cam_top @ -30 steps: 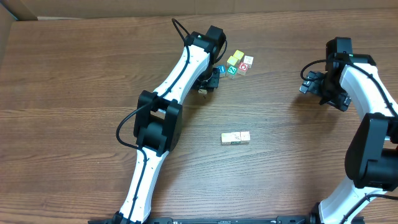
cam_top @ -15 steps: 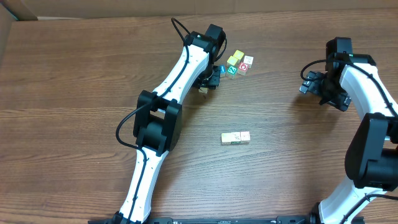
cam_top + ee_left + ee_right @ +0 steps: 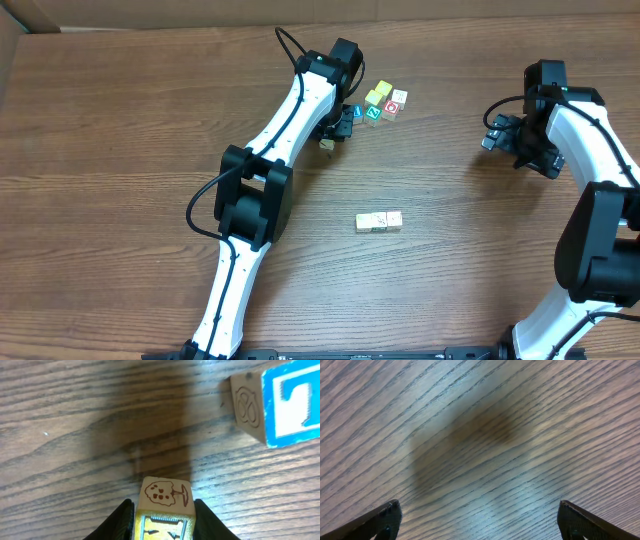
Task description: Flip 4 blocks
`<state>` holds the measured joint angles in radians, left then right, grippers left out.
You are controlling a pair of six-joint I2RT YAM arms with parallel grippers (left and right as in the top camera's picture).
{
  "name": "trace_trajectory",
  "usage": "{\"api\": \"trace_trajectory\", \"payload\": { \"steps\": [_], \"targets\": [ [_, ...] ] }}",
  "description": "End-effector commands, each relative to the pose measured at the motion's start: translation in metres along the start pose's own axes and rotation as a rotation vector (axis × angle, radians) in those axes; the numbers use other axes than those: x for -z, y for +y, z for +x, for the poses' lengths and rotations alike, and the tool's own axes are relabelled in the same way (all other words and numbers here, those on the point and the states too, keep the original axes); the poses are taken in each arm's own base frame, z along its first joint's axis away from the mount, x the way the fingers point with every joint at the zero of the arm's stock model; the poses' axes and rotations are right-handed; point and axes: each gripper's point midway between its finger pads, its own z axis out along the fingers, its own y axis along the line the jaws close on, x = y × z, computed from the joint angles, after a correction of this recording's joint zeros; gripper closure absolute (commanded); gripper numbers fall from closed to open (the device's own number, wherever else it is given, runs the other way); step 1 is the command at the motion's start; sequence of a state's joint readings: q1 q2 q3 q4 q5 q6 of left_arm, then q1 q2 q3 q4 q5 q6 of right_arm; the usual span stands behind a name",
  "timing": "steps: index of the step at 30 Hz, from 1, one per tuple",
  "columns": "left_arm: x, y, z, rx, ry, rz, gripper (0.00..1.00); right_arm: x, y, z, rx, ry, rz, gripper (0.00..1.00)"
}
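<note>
The left gripper is pinching one little block between its two fingers, closed snug on its sides. The block's pale side, with a tree drawn on it, faces the wrist camera. A side with a blue edge and a letter shows just below that. A dark shadow lies on the surface under the block, so it looks lifted a bit, though I cannot be sure. Seen from above, the held block is just left of the blue block. It is near the bunch where two yellow blocks, a teal block and a red block sit close together. Three pale blocks lie side by side in the middle, well apart from the bunch. The right gripper is wide open over bare wood, far off to the right, holding nothing. I think the step now is turning this one block over. Next, the left gripper should roll its wrist so a new side faces up. Then it should go down gently and let go without bumping the blue block.
</note>
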<state>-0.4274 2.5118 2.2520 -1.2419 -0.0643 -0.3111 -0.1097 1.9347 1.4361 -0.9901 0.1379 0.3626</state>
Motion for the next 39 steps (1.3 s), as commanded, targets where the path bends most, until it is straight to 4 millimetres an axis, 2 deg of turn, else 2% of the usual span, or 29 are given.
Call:
{"api": "trace_trajectory", "payload": {
  "steps": [1, 6, 9, 14, 19, 21, 23, 26, 27, 29, 32, 35, 36, 38, 39],
  "targets": [
    [0.022, 0.006, -0.006, -0.003, -0.037, 0.001, 0.70, 0.014, 0.002, -0.010, 0.001, -0.047, -0.010, 0.00],
    [0.024, 0.007, -0.004, 0.000, -0.033, 0.000, 0.71, 0.014, 0.002, -0.010, 0.001, -0.047, -0.010, 0.00],
    [0.032, 0.004, -0.004, 0.000, -0.038, 0.021, 0.70, 0.014, 0.002, -0.010, 0.001, -0.047, -0.010, 0.00],
    [0.068, 0.004, 0.003, 0.006, -0.056, 0.052, 0.72, 0.014, 0.002, -0.010, 0.001, -0.047, -0.010, 0.00],
    [0.106, 0.012, 0.022, 0.021, -0.044, 0.049, 0.72, 0.014, 0.002, -0.010, 0.001, -0.047, -0.010, 0.00],
    [0.110, 0.013, 0.021, 0.022, -0.056, 0.051, 0.69, 0.014, 0.002, -0.010, 0.001, -0.047, -0.010, 0.00],
    [0.108, 0.010, 0.018, 0.022, -0.064, 0.061, 0.64, 0.014, 0.002, -0.010, 0.001, -0.047, -0.010, 0.00],
    [0.092, 0.008, 0.015, 0.017, -0.049, 0.052, 0.52, 0.014, 0.002, -0.010, 0.001, -0.047, -0.010, 0.00],
    [0.085, 0.007, 0.014, 0.017, -0.041, 0.050, 0.39, 0.014, 0.002, -0.010, 0.001, -0.047, -0.010, 0.00],
    [0.069, 0.004, 0.010, 0.017, -0.031, 0.052, 0.00, 0.014, 0.002, -0.010, 0.001, -0.047, -0.010, 0.00],
    [0.048, -0.004, 0.007, 0.019, -0.005, 0.092, 0.00, 0.014, 0.002, -0.010, 0.001, -0.047, -0.010, 0.00],
    [0.033, -0.002, 0.006, 0.025, 0.016, 0.100, 0.02, 0.014, 0.002, -0.010, 0.001, -0.047, -0.010, 0.00],
    [0.031, -0.001, 0.006, 0.024, 0.019, 0.094, 0.13, 0.014, 0.002, -0.010, 0.001, -0.047, -0.010, 0.00],
    [0.024, 0.002, 0.006, 0.028, 0.028, 0.088, 0.42, 0.014, 0.002, -0.010, 0.001, -0.047, -0.010, 0.00],
    [0.019, 0.002, 0.007, 0.028, 0.038, 0.083, 0.51, 0.014, 0.002, -0.010, 0.001, -0.047, -0.010, 0.00]
  ]
}}
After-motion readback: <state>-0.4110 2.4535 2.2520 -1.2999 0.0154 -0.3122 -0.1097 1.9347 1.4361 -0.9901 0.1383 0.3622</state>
